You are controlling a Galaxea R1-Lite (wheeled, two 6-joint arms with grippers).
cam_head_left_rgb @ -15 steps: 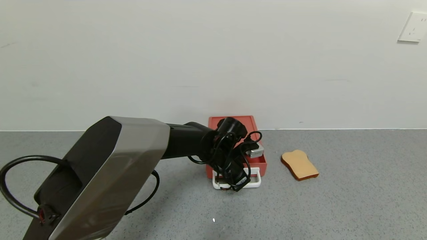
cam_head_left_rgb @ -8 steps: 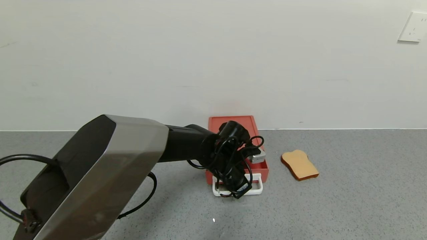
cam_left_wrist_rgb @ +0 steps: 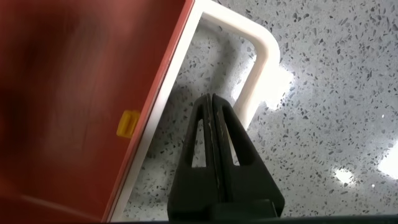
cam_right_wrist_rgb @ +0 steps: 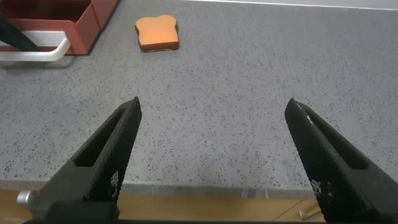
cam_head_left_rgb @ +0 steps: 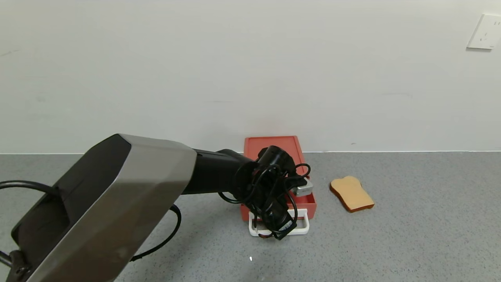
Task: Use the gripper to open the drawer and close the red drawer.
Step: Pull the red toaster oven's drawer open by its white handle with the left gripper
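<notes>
Sitting low, red-orange drawer (cam_head_left_rgb: 274,150), white loop handle (cam_head_left_rgb: 301,226)

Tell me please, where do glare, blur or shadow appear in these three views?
Left wrist view: bright glare spots on the speckled grey table top, and the red-orange plastic drawer is blurred. Head view: soft shadow under the tan toast-shaped slice. Right wrist view: the open right gripper looks sharp.

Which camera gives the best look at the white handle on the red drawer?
The left wrist view: the white handle fills the picture, the shut left gripper hooked inside its loop. The head view has cables partly covering it. The right wrist view catches only one end.
</notes>
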